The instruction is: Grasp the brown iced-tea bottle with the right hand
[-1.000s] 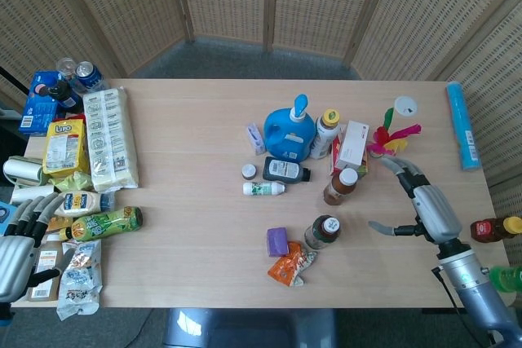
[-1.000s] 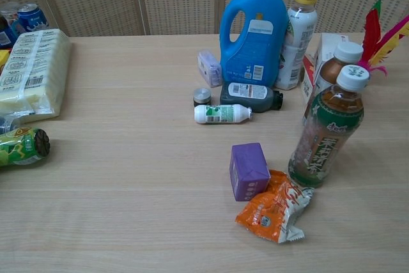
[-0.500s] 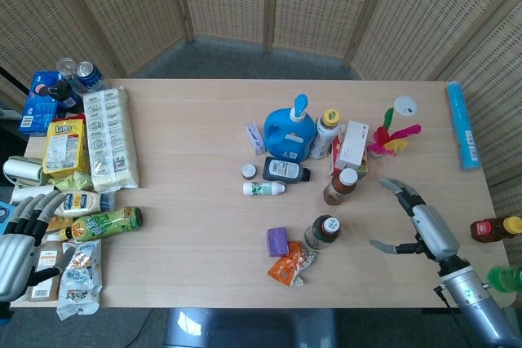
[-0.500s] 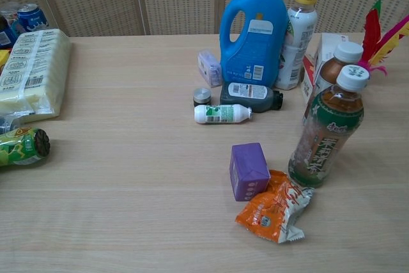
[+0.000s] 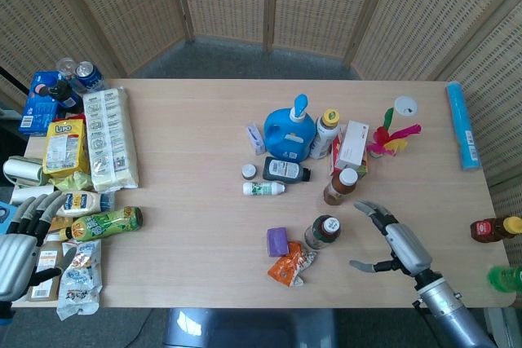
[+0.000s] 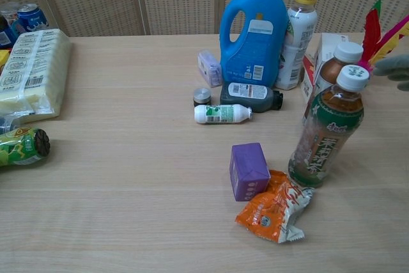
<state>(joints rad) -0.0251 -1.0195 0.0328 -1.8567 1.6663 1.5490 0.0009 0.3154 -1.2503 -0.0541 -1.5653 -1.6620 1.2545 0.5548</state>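
Note:
The brown iced-tea bottle (image 5: 340,187) (image 6: 333,70) stands upright with a white cap, right of the table's middle. Just in front of it stands a green-labelled tea bottle (image 5: 323,231) (image 6: 326,133), which hides its lower part in the chest view. My right hand (image 5: 390,240) hovers to the right of both bottles, fingers spread and holding nothing, a short way from the brown bottle. Only its fingertips (image 6: 395,67) show at the chest view's right edge. My left hand (image 5: 19,244) hangs off the table's left front corner, fingers apart and empty.
A blue detergent jug (image 5: 288,130), a yellow-capped bottle (image 5: 325,132) and a white-red carton (image 5: 351,146) stand behind the brown bottle. Coloured feathers (image 5: 391,138) lie to its right. A purple box (image 5: 277,241) and an orange snack pack (image 5: 292,265) lie front left. Several packets crowd the left edge.
My right hand has moved leftward and toward the table's front edge, closer to the two tea bottles, and its fingertips now show in the chest view. The left hand has not moved.

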